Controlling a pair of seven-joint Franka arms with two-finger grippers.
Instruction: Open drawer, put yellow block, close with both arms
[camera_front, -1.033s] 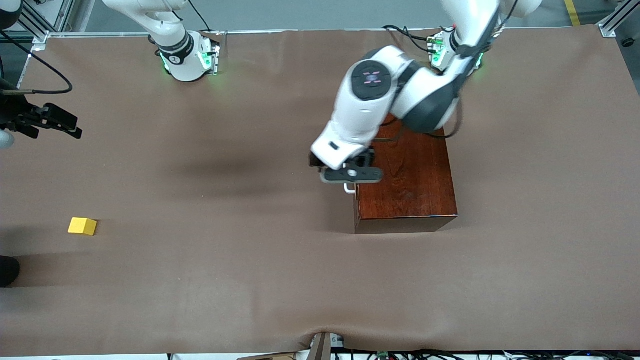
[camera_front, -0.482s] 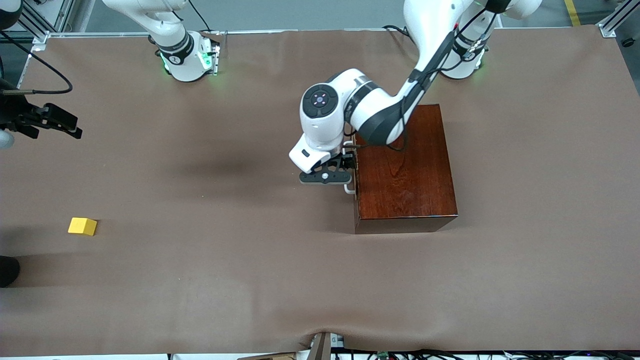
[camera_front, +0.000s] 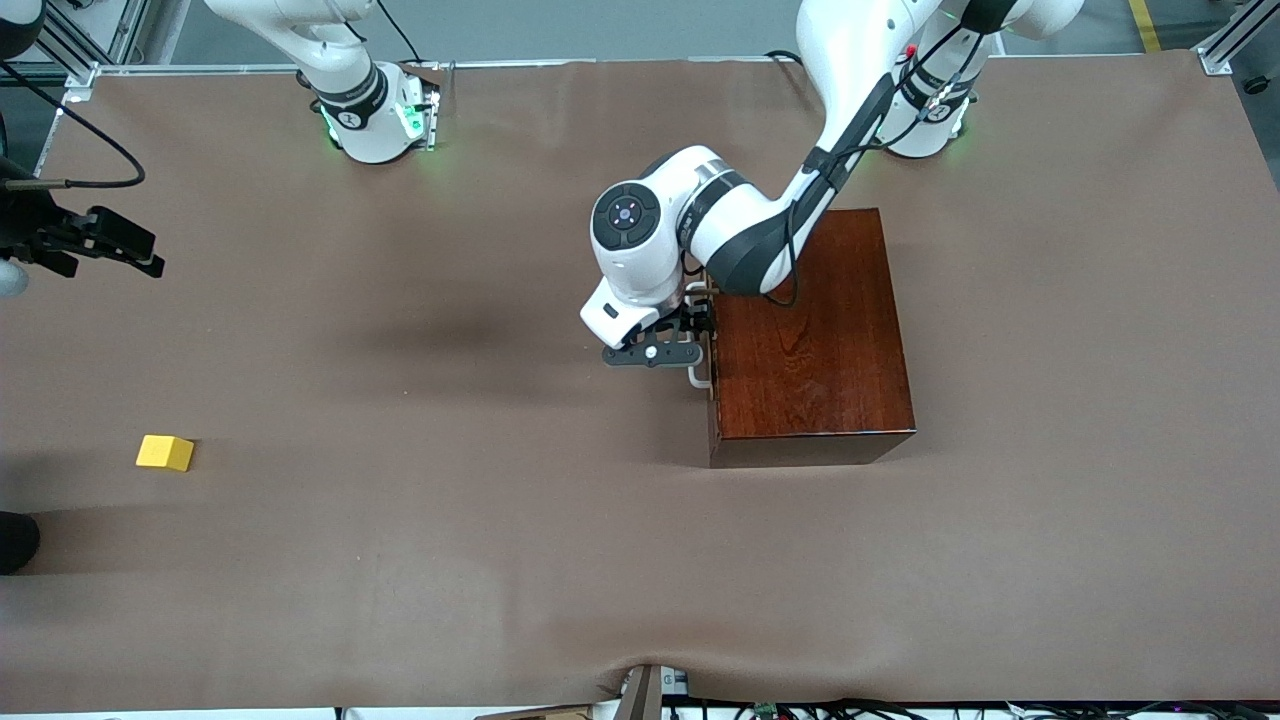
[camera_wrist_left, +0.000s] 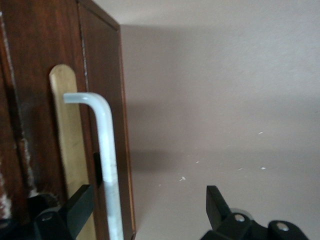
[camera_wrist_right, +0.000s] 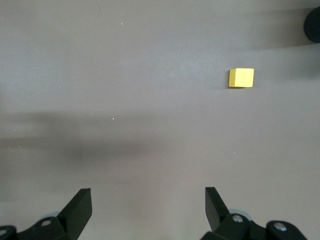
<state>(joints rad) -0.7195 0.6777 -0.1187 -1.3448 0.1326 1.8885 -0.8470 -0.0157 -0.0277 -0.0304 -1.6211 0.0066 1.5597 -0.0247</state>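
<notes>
The drawer (camera_front: 711, 345) sits shut in the mahogany box (camera_front: 810, 330), its dark front facing nine o'clock toward the right arm's end of the table. Its white handle (camera_front: 697, 378) stands out from that front, the bar's long axis running twelve to six across the table.

The left gripper (camera_front: 697, 322) is down at that handle, coming in from above. In the left wrist view its fingers (camera_wrist_left: 75, 212) are spread, one tucked between bar and drawer front, the other well out over bare cloth, so the handle (camera_wrist_left: 107, 165) lies inside the gap but hard against one finger, unclamped. I'd judge the pull must go straight toward nine o'clock, square to the bar.

The yellow block (camera_front: 166, 452) lies far off at about eight o'clock from the box, near the right arm's end of the table and nearer the camera than the drawer. The right gripper (camera_front: 125, 245) waits above that end, at twelve o'clock from the block, jaws wide and empty; it is much the nearer one to it.
</notes>
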